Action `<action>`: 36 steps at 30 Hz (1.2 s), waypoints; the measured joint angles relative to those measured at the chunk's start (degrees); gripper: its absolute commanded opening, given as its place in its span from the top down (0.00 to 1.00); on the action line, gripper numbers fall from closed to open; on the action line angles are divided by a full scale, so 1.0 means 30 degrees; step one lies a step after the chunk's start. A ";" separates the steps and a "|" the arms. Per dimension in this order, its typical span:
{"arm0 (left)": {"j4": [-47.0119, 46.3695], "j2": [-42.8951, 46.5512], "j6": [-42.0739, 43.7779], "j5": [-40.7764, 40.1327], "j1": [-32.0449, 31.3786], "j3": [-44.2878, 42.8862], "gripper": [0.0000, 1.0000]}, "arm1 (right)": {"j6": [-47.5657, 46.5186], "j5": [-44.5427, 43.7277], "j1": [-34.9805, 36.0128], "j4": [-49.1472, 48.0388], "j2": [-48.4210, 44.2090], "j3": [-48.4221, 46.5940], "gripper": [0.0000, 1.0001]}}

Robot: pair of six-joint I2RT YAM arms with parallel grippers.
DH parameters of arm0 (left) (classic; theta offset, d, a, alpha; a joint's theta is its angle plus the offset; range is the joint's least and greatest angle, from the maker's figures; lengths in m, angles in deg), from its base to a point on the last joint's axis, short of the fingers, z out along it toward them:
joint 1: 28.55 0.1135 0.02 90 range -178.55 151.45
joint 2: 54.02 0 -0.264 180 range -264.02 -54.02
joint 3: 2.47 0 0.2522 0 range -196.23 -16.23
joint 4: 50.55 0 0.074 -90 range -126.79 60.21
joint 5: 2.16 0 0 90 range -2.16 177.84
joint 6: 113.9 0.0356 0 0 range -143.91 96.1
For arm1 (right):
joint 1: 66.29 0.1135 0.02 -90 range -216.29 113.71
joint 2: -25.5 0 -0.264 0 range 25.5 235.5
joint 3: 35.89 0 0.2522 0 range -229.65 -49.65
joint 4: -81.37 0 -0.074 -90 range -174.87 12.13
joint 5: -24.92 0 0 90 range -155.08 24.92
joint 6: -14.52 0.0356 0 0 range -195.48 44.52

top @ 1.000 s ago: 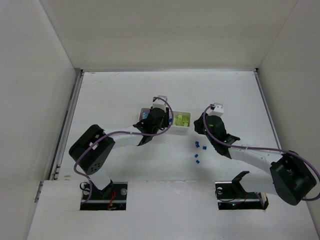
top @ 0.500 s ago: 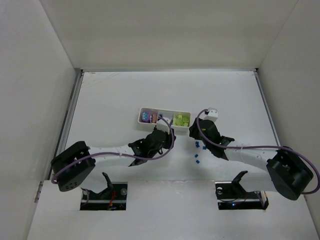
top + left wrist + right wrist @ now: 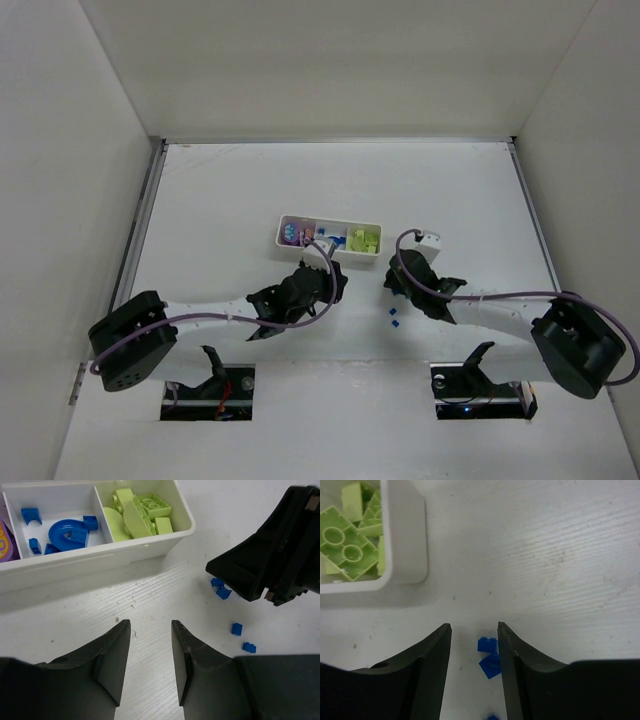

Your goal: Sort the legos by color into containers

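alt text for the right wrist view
Small blue legos lie on the white table, seen between the open jaws of the right gripper. At upper left, a corner of the white tray holds yellow-green bricks.

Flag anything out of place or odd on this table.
Several tiny blue bricks lie loose on the table, outside the white tray, while the other blue pieces sit in its middle compartment. The yellow-green bricks are in their own section. Nothing else looks askew or damaged.
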 measured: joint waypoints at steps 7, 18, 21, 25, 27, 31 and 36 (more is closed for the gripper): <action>-0.0721 0.1129 0.0007 0.0051 0.0357 0.0714 0.63 | 0.1552 -0.1100 0.0714 0.1960 0.0444 -0.0233 0.54; -0.1129 0.3330 0.0095 0.0058 0.2018 0.2004 0.61 | 0.2310 -0.1836 0.1319 0.2885 0.2251 -0.1632 0.62; -0.1129 0.3912 0.0197 0.0058 0.2557 0.2346 0.61 | 0.2528 -0.2004 0.1486 0.3228 0.2397 -0.1807 0.68; -0.1231 0.4830 0.0277 0.0051 0.3257 0.2871 0.61 | 0.2601 -0.2280 0.1639 0.3708 0.2841 -0.2259 0.73; -0.1275 0.5275 0.0299 0.0058 0.3592 0.3184 0.61 | 0.2601 -0.2404 0.1756 0.3898 0.3133 -0.2535 0.75; -0.1268 0.5887 0.0284 0.0051 0.4175 0.3657 0.61 | 0.2667 -0.2499 0.2120 0.4087 0.3424 -0.2871 0.76; -0.1253 0.6790 0.0182 -0.0015 0.4962 0.4197 0.61 | 0.2586 -0.2470 0.2922 0.4699 0.3184 -0.3155 0.76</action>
